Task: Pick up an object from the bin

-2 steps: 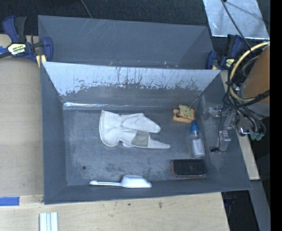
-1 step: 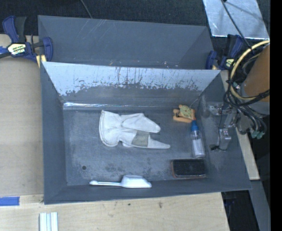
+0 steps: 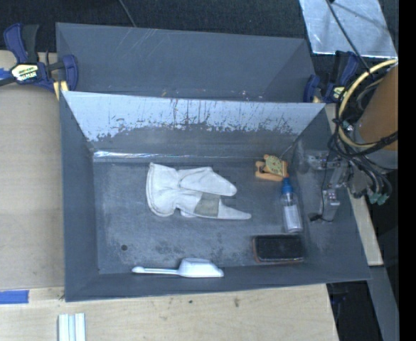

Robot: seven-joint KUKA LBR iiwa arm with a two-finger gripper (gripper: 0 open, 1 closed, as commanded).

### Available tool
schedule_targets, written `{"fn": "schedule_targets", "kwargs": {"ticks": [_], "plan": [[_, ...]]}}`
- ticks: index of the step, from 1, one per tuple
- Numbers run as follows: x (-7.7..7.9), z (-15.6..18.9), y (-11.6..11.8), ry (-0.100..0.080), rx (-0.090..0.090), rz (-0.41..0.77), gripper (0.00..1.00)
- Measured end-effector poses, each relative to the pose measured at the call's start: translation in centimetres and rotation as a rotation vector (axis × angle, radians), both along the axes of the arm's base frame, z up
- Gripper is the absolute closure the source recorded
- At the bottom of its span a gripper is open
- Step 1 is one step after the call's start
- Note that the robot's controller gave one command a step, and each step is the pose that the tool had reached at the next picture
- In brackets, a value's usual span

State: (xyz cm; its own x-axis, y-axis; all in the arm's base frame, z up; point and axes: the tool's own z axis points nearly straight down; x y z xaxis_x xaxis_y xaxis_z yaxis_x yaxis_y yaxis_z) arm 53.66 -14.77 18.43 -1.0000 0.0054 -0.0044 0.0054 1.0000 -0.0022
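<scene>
The pincer [image 3: 330,199], apart or together I cannot tell, hangs at the frame's right beside the clear blue-capped bottle [image 3: 290,209] lying right of centre, and would best centre over its width before descending.

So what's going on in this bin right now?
A robot arm reaches in from the right, its gripper low over the right-hand side of the grey bin. Nearest to it is a small clear bottle with a blue cap, lying just to its left. A flat black rectangular object lies below the bottle and a small tan toy above it. A white glove lies mid-bin and a white scoop at the front. All five lie on the floor.
</scene>
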Motion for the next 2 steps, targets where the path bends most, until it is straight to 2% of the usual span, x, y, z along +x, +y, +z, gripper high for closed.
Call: {"fn": "schedule_targets", "kwargs": {"ticks": [1, 2], "plan": [[-0.7, 2.3, 2.2, 0.011, 0.005, 0.081, 0.00], [0.4, 3.3, 3.6, -0.010, -0.001, 0.073, 0.00]]}}
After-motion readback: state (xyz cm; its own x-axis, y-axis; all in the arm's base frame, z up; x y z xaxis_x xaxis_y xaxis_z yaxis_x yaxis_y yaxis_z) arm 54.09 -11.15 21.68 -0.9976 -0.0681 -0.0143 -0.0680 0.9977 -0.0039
